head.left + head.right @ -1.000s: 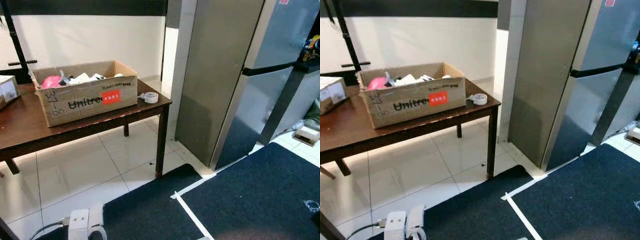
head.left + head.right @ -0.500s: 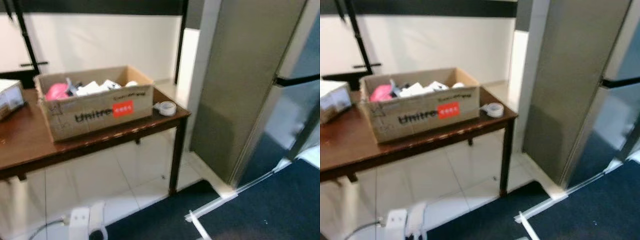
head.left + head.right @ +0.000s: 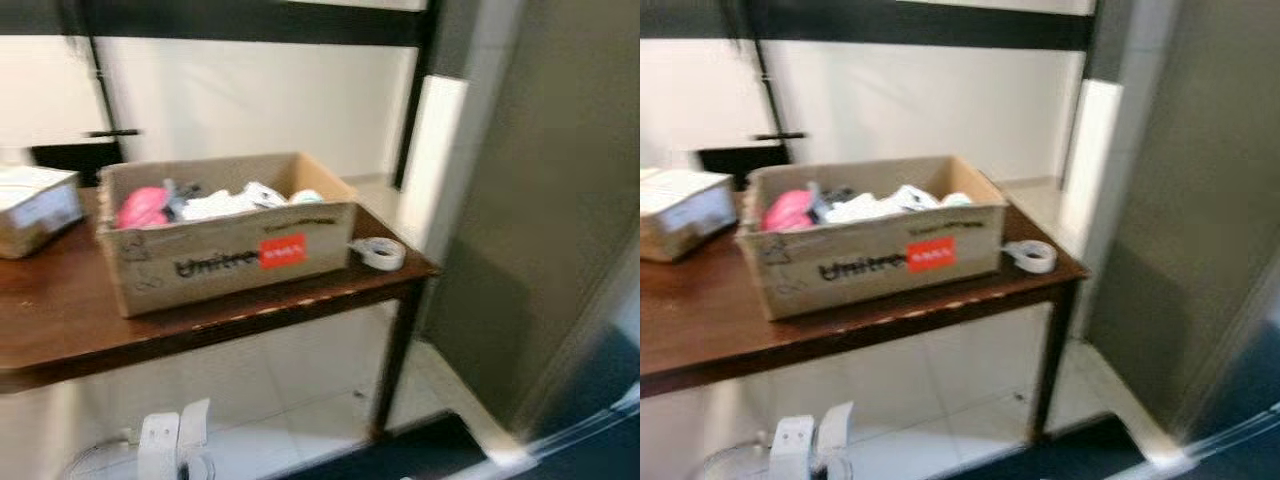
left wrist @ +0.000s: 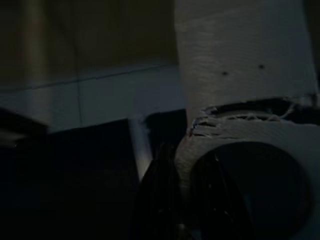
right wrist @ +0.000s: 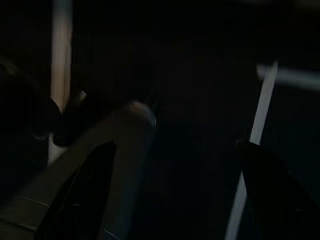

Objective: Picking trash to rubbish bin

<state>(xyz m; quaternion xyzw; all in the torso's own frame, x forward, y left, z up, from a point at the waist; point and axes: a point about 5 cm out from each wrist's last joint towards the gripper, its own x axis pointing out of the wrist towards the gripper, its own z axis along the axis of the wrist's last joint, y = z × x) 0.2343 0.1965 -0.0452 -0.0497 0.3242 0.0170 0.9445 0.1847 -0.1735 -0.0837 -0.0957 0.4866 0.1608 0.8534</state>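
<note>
Left eye view, blurred: brown wooden desk [image 3: 60, 320] w/ an open cardboard box [image 3: 230, 265] on it, long axis running along the desk, printed side w/ red label facing the camera. Box holds the trash [image 3: 215, 203]: a pink item at the left end, white crumpled bits toward the right; can't tell which way any piece points. Tape roll [image 3: 380, 253] lies flat just beside the box's right end, near the desk corner. A smaller box [image 3: 35, 208] sits at the far left of the desk, apart from the big one. Grey fridge side [image 3: 520, 250] to the right. White part of the robot's own left arm in front of the tiled floor under the desk.

Right eye view: same scene.

Left wrist view, very dark: left gripper [image 4: 187, 200], black fingers close together, looks clenched, holding a white, torn-edged piece with a round hole.

Right wrist view, very dark: right gripper [image 5: 175, 195], fingers spread wide, released, over dark floor w/ a pale tape line [image 5: 252, 150].
</note>
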